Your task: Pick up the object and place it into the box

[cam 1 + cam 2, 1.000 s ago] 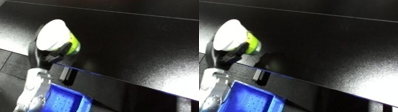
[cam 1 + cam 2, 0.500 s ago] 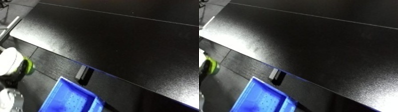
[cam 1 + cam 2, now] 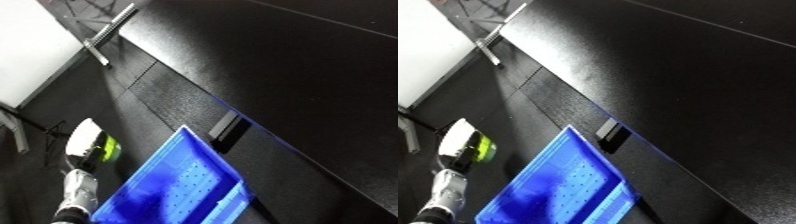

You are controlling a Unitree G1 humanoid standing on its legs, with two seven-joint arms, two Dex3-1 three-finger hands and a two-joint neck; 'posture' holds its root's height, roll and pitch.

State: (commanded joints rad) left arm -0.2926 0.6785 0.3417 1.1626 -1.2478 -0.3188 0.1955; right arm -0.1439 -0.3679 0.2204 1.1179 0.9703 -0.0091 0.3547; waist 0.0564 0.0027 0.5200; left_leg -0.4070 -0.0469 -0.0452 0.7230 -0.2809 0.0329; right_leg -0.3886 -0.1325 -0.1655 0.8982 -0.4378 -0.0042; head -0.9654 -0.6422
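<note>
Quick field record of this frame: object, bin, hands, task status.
object: white and lime-green object, held up by the left hand, left of the bin
bin: blue bin, open, beside the black table; nothing seen inside
left hand: fingers curled round the object
right hand: not in view
status: object picked up, not yet in the bin

Black desk (image 3: 293, 65) fills 1–4 o'clock; dark floor (image 3: 133, 105) alongside; metal leg (image 3: 105, 37) at 11; bright patch (image 3: 27, 45) at 10.
</note>
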